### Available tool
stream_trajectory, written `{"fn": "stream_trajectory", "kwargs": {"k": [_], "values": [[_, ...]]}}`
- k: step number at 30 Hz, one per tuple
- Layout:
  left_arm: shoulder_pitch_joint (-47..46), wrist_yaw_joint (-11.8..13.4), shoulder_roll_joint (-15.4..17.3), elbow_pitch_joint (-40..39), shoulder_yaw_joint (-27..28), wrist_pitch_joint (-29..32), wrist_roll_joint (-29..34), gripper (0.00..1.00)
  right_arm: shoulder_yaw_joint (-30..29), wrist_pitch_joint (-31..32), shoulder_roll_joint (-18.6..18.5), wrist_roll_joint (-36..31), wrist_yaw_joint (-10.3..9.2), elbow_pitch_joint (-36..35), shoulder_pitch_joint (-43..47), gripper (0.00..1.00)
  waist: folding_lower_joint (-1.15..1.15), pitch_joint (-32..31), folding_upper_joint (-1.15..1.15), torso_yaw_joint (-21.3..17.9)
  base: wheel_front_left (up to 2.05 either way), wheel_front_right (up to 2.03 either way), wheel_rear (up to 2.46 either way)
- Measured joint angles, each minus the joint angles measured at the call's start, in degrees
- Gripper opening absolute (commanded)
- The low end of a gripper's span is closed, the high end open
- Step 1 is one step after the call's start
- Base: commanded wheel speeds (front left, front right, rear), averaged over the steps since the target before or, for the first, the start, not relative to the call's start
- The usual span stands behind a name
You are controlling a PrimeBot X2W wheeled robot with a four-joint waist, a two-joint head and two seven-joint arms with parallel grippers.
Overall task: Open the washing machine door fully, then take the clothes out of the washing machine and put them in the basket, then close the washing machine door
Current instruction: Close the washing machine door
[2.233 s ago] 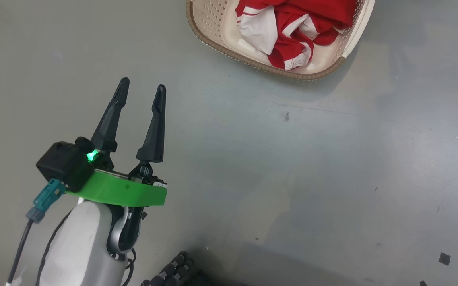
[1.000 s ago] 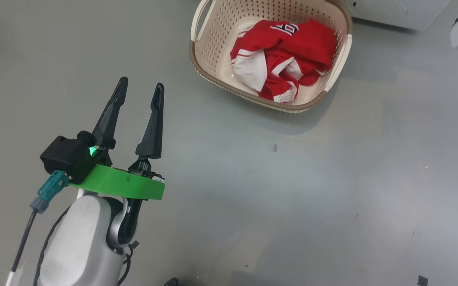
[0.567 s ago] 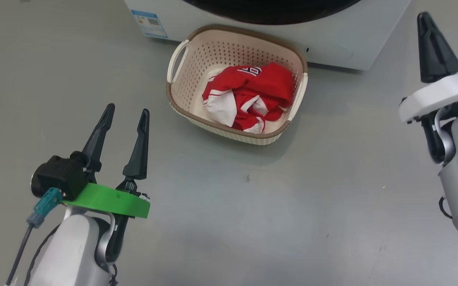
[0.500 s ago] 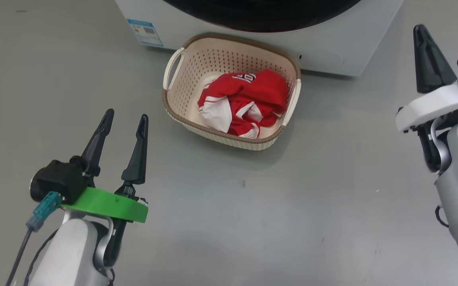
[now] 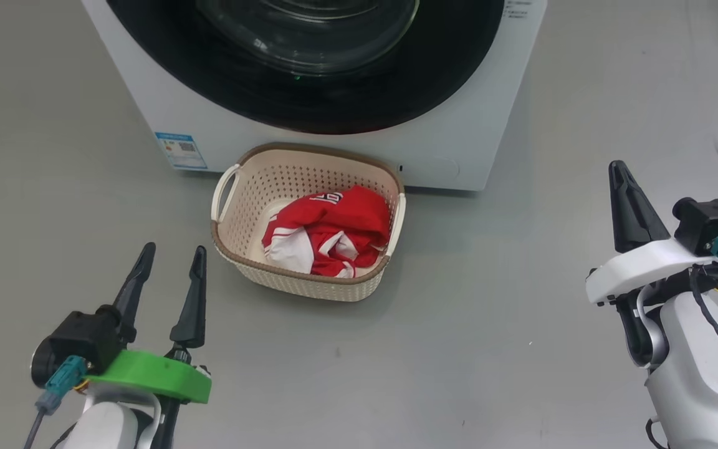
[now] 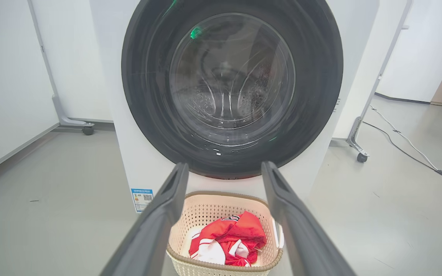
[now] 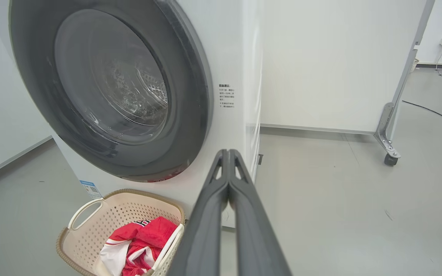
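Note:
The washing machine [image 5: 459, 143] stands white at the top of the head view. Its round black-rimmed washing machine door [image 5: 309, 106] lies flush against the front, shut, and the steel drum shows through the glass in the left wrist view. The basket [image 5: 309, 277] sits on the floor right before the machine, with the red-and-white clothes [image 5: 328, 231] bunched inside. My left gripper [image 5: 172, 251] hovers open and empty, left of and nearer than the basket. My right gripper [image 5: 616, 168] is shut on nothing, well to the right of the basket. Both wrist views look at the door [image 6: 148, 76] [image 7: 190, 115].
A small blue label [image 5: 181, 149] sits low on the washer's left front. White partitions on wheeled legs flank the machine, with castors [image 6: 361, 157] [image 6: 87, 130] on the grey floor. A cable [image 6: 409, 145] runs along the floor at the right.
The head camera has tilted up, so the basket slid down the picture and the washer with its shut door came into view. The right gripper now shows. Neither gripper changed state.

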Motion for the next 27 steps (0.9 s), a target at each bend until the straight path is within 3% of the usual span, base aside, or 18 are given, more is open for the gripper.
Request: {"fn": "stream_trajectory", "kwargs": {"k": [14, 15, 16, 27], "values": [[2.9, 0.0, 0.0, -1.6, 1.0, 0.0, 0.9, 1.00, -2.5, -0.1, 1.3, 0.0, -1.26, -8.0, 8.9, 0.00, 0.00, -4.6, 0.00, -6.6, 0.00, 0.00, 0.00], [3.1, 0.0, 0.0, -1.6, 1.1, 0.0, 0.9, 1.00, -2.8, -0.2, 1.5, 0.0, -1.69, -8.7, 9.6, 0.36, 0.00, -4.8, 0.00, -6.9, 0.00, 0.00, 0.00], [3.2, 0.0, -0.1, -1.7, 1.2, 0.0, 0.9, 1.00, -2.9, -0.2, 1.6, 0.0, -1.75, -9.3, 10.2, 1.00, 0.00, -5.0, 0.00, -7.2, 0.00, 0.00, 0.00], [3.4, 0.0, -0.8, -2.5, 2.2, 0.0, 2.6, 1.00, -3.9, -0.2, 2.5, 0.2, -2.59, -13.2, 15.5, 1.00, 0.00, -5.3, 0.00, -8.3, 0.00, 0.00, 0.00]]}}
